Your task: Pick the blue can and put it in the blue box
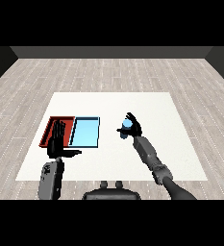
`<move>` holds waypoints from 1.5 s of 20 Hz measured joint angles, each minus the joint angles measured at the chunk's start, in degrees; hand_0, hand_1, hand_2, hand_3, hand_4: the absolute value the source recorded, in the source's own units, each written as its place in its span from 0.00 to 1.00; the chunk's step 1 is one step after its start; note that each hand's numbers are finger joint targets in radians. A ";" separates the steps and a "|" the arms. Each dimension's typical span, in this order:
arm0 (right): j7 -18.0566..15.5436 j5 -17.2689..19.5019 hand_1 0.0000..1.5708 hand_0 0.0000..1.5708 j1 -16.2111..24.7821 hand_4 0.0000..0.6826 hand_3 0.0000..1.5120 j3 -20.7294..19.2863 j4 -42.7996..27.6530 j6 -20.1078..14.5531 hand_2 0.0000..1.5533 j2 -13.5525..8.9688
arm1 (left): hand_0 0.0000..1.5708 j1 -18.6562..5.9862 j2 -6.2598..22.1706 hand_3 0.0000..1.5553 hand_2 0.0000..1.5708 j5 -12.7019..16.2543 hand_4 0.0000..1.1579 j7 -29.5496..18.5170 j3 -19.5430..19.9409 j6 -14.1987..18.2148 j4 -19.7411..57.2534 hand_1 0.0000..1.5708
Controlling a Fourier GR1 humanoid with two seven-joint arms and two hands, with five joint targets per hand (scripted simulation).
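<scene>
A blue can (126, 129) shows right of the table's middle, with my right hand (133, 127) curled round it; fingers and thumb wrap its sides. Whether the can rests on the table or hangs just above it I cannot tell. The light blue tray (86, 131) lies to the left of that hand, with nothing in it. My left hand (56, 141) is held upright with straight fingers over the red tray (50, 129), its thumb pointing right toward the blue tray's near edge.
The two trays sit side by side at the left of the white table (156, 110). Wooden floor surrounds the table on all sides.
</scene>
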 measured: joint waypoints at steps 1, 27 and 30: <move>-0.29 0.31 0.98 0.98 -0.87 0.96 0.96 -0.27 0.97 -2.09 0.96 0.13 | 0.00 -0.19 -0.22 0.00 0.00 -0.40 0.00 -0.34 -0.21 0.24 0.38 0.00; 9.47 9.64 0.90 0.90 -2.23 0.91 0.93 7.80 -16.60 -17.02 0.93 -4.94 | 0.00 -1.22 -2.51 0.00 0.00 -5.81 0.00 4.71 -8.73 0.58 2.38 0.00; 12.65 11.19 0.91 0.91 -1.16 0.90 0.93 9.18 -21.92 -17.89 0.93 -5.46 | 0.00 -2.45 -3.09 0.00 0.00 -6.85 0.00 5.13 -10.15 1.38 4.44 0.00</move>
